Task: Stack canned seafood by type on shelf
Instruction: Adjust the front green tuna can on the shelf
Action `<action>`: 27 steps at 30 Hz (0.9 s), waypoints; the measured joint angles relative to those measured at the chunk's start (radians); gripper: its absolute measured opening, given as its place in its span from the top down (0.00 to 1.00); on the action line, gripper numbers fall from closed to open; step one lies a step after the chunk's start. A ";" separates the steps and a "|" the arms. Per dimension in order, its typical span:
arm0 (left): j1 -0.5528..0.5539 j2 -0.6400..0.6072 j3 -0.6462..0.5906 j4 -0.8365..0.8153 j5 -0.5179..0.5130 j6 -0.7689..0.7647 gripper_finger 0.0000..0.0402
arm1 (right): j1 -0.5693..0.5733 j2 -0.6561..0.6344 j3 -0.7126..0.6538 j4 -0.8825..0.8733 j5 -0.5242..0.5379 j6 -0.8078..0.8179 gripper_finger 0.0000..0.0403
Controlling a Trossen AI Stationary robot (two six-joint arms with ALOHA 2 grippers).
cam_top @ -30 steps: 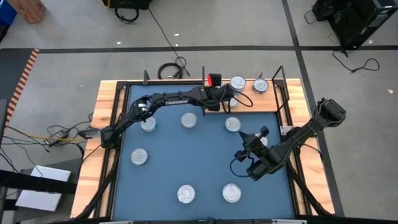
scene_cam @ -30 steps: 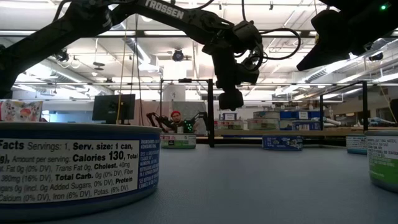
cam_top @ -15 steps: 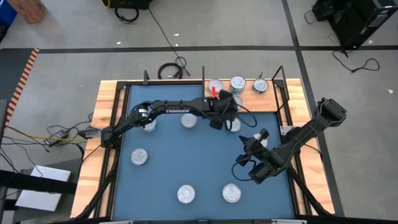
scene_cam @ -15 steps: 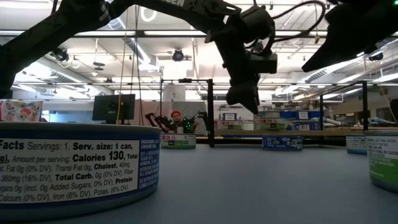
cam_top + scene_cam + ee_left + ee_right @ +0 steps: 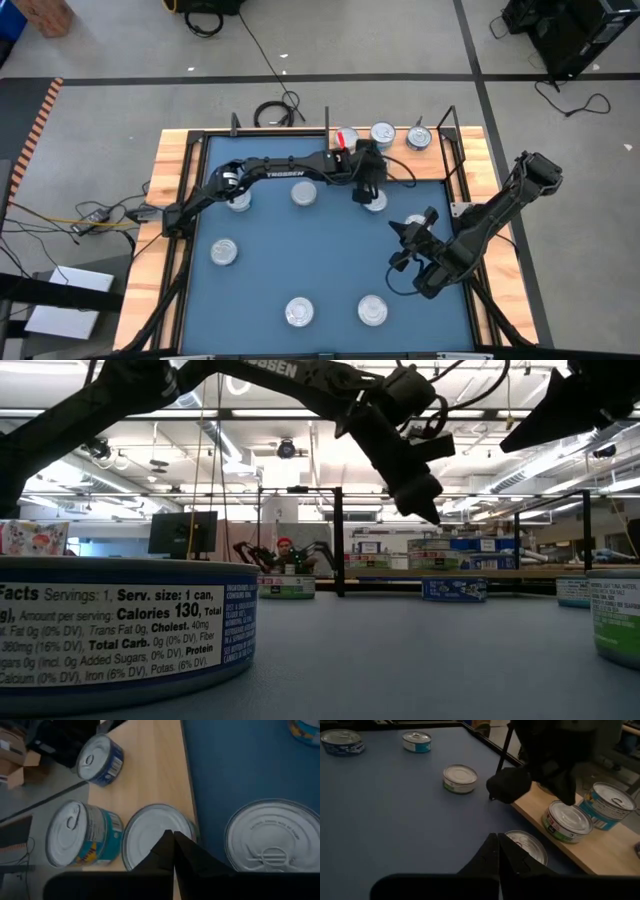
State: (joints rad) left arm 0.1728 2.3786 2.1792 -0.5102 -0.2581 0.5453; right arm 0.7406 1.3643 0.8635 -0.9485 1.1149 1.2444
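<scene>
On the counter's blue mat (image 5: 270, 260) tins (image 5: 299, 312) lie scattered, at least four more on the shelf (image 5: 395, 140) at its far edge, both grippers' fingers (image 5: 172, 851) clenched empty.

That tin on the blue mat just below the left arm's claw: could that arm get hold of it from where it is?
Probably yes. The left gripper hangs shut right above that tin on the mat, with nothing between them. It would need to open first.
</scene>
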 joint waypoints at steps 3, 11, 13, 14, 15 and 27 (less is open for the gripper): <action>0.004 0.015 0.000 0.009 0.000 0.000 0.99 | 0.000 0.002 0.000 0.000 0.001 -0.006 1.00; 0.007 0.043 -0.001 0.020 -0.036 0.034 1.00 | 0.000 0.003 0.001 0.002 0.002 -0.009 1.00; 0.009 0.047 0.000 0.008 -0.060 0.055 1.00 | 0.000 0.003 0.001 0.002 0.003 -0.010 1.00; 0.010 0.049 0.000 -0.005 -0.071 0.063 1.00 | 0.000 0.003 0.001 0.002 0.003 -0.009 1.00; 0.011 0.051 0.000 -0.016 -0.071 0.073 1.00 | 0.000 0.003 0.001 0.002 0.002 -0.010 1.00; 0.036 0.048 0.000 -0.125 -0.138 0.079 1.00 | 0.000 0.003 0.001 0.001 -0.006 -0.009 1.00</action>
State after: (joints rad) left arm 0.2092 2.4266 2.1796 -0.6350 -0.3959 0.6247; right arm 0.7406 1.3674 0.8642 -0.9474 1.1093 1.2350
